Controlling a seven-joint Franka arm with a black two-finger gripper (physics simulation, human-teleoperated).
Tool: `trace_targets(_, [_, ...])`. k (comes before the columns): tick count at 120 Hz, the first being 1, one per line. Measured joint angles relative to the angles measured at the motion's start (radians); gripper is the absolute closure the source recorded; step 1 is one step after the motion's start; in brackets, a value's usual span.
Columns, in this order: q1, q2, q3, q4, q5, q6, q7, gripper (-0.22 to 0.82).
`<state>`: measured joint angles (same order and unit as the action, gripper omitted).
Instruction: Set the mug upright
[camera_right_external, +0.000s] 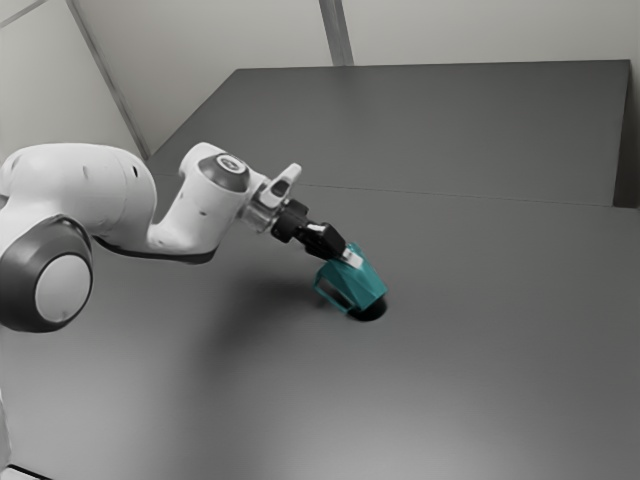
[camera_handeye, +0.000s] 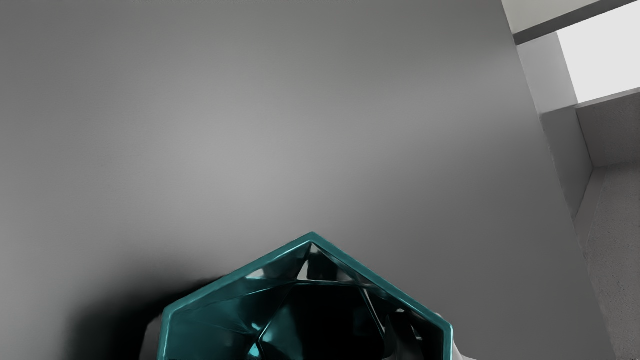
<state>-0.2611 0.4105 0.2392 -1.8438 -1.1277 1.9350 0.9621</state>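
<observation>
The count of mugs (camera_right_external: 362, 280) comes to one, and mug handles (camera_right_external: 330, 299) number one as well. There is one robot arm (camera_right_external: 90, 185), and it carries one claw (camera_right_external: 348, 260) with two fingers (camera_right_external: 352, 258). Desks (camera_right_external: 480, 340) number two. Bright white panels (camera_handeye: 600, 60) in the wrist view come to one, and the mug rim shows three corners there

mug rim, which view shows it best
The wrist view: it looks into the mug, so the rim shows as a clear angular edge, though part is cut off. The exterior view shows the mug tilted, from the side; its rim is hard to make out there.
</observation>
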Motion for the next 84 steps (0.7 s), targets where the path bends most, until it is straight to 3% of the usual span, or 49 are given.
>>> trace_targets(39, [-0.064, -0.094, 0.004, -0.002, 0.147, 0.030, -0.098, 0.79])
trace_targets(84, [-0.111, -0.111, 0.005, 0.038, 0.492, 0.151, -0.190, 0.79])
